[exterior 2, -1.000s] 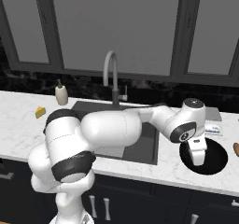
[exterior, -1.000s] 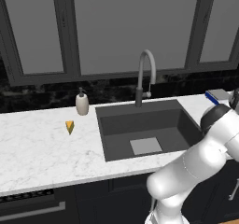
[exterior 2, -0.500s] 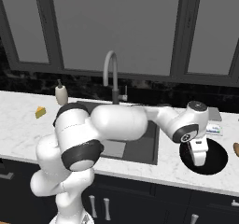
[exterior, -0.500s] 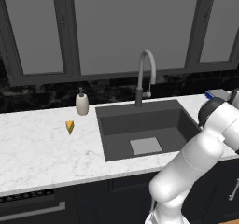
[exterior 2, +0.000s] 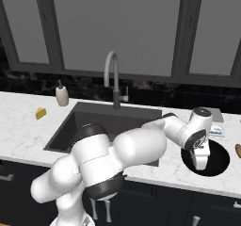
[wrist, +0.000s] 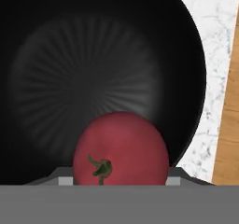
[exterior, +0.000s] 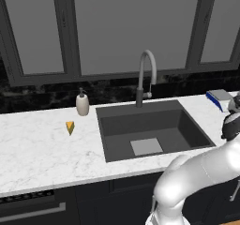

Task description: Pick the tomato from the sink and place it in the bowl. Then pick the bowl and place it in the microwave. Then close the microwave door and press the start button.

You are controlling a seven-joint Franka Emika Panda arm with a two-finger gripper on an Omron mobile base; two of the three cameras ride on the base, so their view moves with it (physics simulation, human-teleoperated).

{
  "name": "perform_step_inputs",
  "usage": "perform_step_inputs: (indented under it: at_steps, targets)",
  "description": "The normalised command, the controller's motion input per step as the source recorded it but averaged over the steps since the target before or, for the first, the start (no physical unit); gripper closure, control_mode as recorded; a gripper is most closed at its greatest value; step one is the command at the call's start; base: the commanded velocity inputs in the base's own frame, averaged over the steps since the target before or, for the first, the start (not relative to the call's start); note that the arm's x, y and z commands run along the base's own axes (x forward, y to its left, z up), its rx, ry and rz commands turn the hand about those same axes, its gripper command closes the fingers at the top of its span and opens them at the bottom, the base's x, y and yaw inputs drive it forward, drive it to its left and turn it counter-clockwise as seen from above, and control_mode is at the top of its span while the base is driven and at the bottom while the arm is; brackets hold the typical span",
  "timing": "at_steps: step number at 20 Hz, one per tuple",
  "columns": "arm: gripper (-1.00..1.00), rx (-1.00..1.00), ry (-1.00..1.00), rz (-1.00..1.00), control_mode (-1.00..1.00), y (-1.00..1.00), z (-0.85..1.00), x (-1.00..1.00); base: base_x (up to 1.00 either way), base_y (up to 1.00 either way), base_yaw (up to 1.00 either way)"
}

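Along the white marble counter [exterior: 42, 153], the sink [exterior: 150, 128] is the biggest fixture, a dark grey basin with a pale square plate at its bottom and an arched faucet [exterior: 146, 76] behind it. To the sink's right, the arm reaches over the black bowl [exterior 2: 217, 166], which sits on the counter near the front edge. From the right base camera the gripper [exterior 2: 201, 162] points down into the bowl. Looking along the hand, the bowl's dark ribbed inside [wrist: 93, 78] spreads wide, and the tomato [wrist: 121, 148] sits low between the fingers with its green stem toward the camera. The jaws appear closed on the tomato, though their tips are hidden. Left of the sink stand a soap dispenser [exterior: 82, 103] and a small yellow wedge [exterior: 70, 126].
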Motion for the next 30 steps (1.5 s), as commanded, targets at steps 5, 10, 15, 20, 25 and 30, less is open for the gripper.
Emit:
perform_step_inputs:
  at_steps: [5,10,15,20,25,30]
  targets:
    - [-1.00,0.00,0.05,0.00,-1.00,0.02,-0.45,0.20,0.00,0.00,0.00]
    - [-1.00,0.00,0.01,0.00,-1.00,0.00,-0.24,0.14,0.00,0.00,0.00]
    - [-1.00,0.00,-0.02,0.00,-1.00,0.00,0.20,0.00,0.00,0.00,0.00]
    - [-1.00,0.00,-0.01,0.00,-1.00,0.25,0.40,0.20,0.00,0.00,0.00]
    - [-1.00,-0.02,0.08,0.00,-1.00,0.39,0.26,0.40,0.00,0.00,0.00]
    - [-1.00,0.00,0.25,0.03,-1.00,0.12,0.01,0.45,0.00,0.00,0.00]
